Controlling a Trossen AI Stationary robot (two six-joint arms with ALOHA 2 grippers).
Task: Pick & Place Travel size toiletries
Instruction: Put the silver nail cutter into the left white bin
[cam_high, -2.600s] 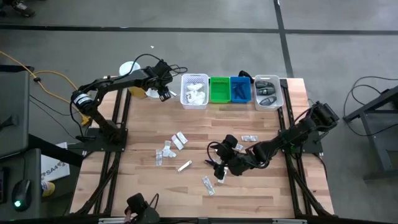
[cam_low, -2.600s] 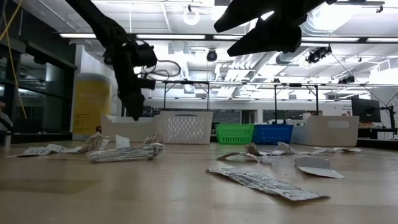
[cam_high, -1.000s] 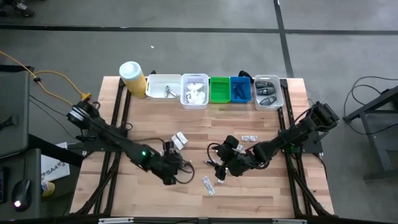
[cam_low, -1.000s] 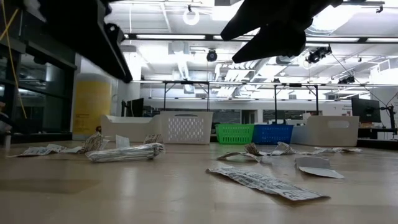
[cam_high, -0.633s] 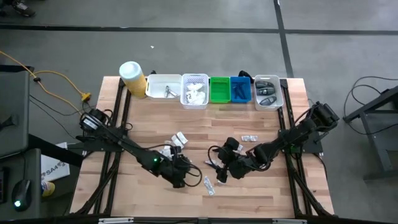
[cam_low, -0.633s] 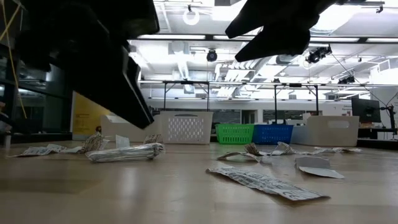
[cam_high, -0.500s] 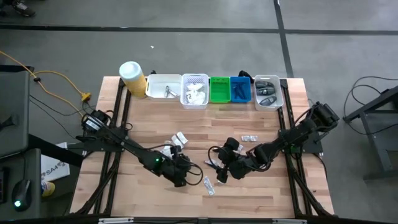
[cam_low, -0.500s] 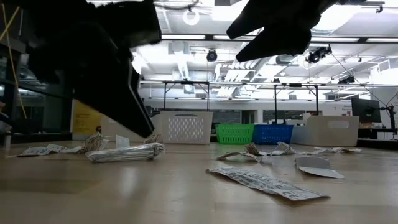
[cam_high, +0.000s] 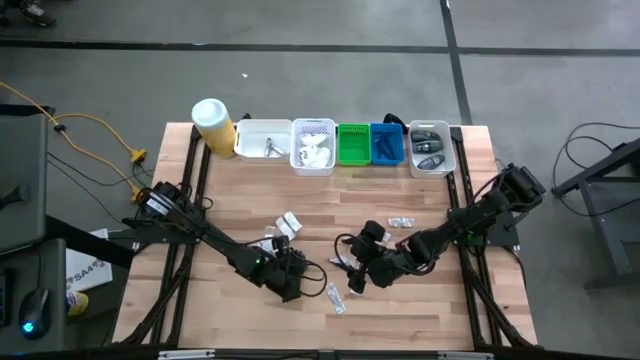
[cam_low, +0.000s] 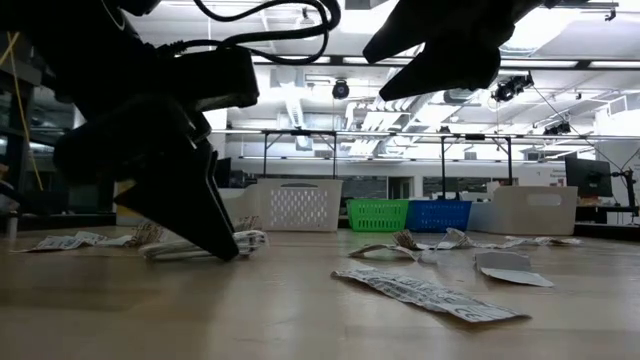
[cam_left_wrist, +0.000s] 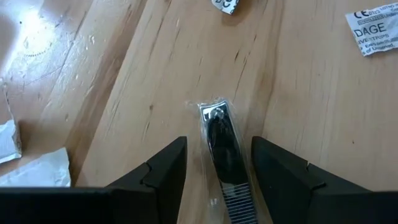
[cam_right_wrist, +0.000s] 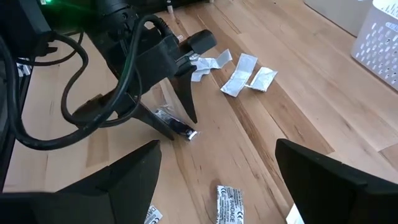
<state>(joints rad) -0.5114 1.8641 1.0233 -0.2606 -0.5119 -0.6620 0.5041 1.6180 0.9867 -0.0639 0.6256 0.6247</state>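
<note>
A clear sachet with a dark stick inside lies flat on the wooden table, also in the right wrist view. My left gripper is open and low over it, one finger on each side of the sachet, slanting down; I see no touch. In the high view my left gripper is at the table's middle, near side. My right gripper hangs open above the table just to its right, holding nothing. More sachets lie scattered around.
A row of bins stands along the far edge: two white, one green, one blue, one grey-white. A yellow canister is at the far left. A bandage sachet lies near both grippers.
My left gripper has come down toward the table and moved a long way toward the near edge, ending low over the dark sachet with its fingers astride it. It has rolled slightly. The sachets have not moved.
</note>
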